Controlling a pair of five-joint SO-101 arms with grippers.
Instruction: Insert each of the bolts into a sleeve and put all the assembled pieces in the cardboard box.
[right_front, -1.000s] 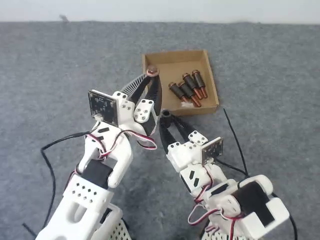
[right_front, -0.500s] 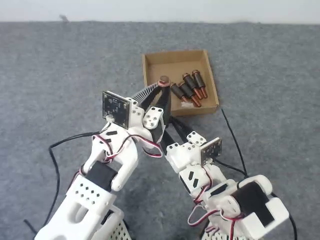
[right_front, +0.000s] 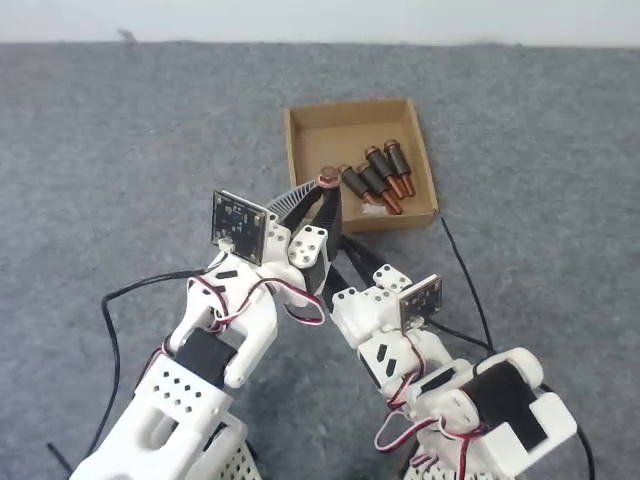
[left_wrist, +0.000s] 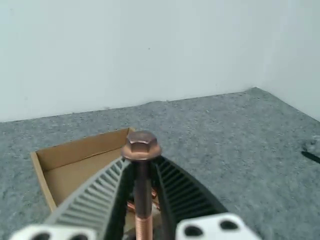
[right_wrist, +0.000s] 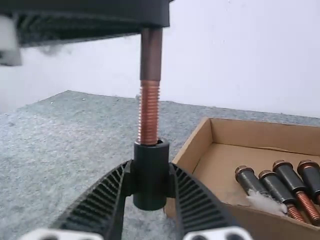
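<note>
Fingers (left_wrist: 100, 192) of the left gripper (left_wrist: 142, 165) clamp a bolt (left_wrist: 142, 150) upright, head above them. It has swung in from the cardboard box (right_wrist: 199, 145) edge, and its tip now enters the sleeve (right_wrist: 150, 175) pinched in the right gripper (right_wrist: 150, 182) below. The left arm stretches forward above the right gripper.

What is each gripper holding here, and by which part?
Left gripper: copper hex-head bolt, by the shank under its head. Right gripper: black cylindrical sleeve, by its sides.
</note>
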